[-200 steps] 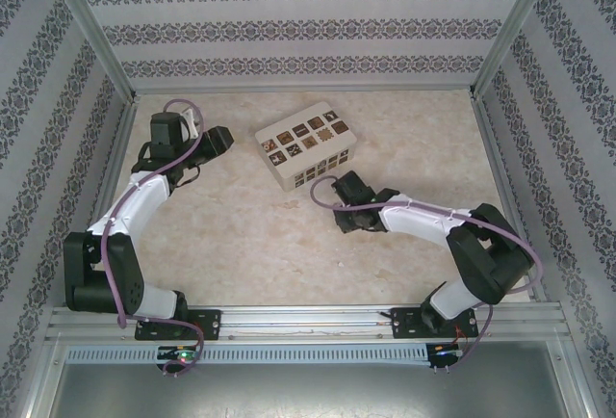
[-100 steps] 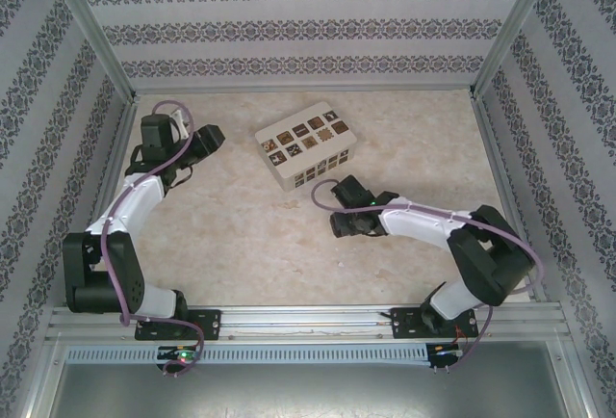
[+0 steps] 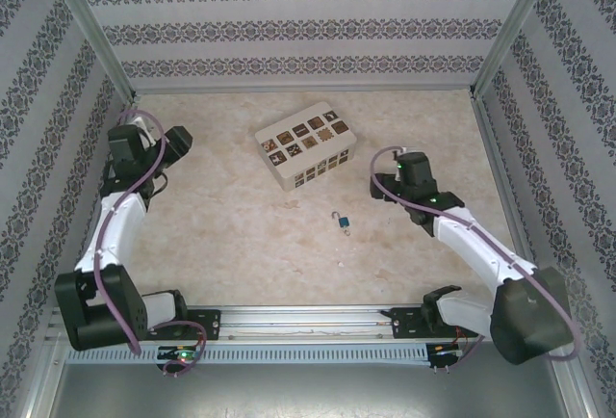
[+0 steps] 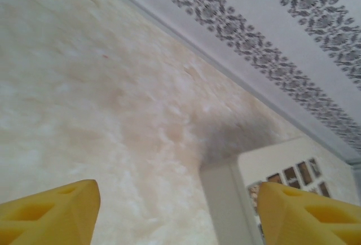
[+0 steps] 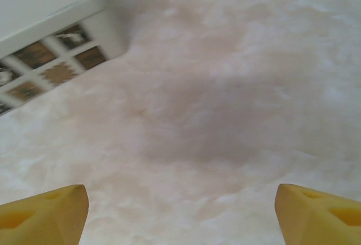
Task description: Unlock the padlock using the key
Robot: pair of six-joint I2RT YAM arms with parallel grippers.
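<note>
From above, the padlock (image 3: pixel 341 222) lies on the marbled surface (image 3: pixel 241 235), on the near side of the cream box (image 3: pixel 306 144) and well apart from both arms.

At the left wrist, the left gripper (image 4: pixel 175 217) holds its yellow fingers (image 4: pixel 51 211) wide apart over the surface, with the cream box ahead to the right.

At the right wrist, the right gripper (image 5: pixel 180 214) is spread just as wide, with the cream box at upper left.

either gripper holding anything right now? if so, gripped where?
Nothing is held. The left gripper and right gripper are both open, fingers apart over the table. The padlock lies on the table, apart from both.
</note>
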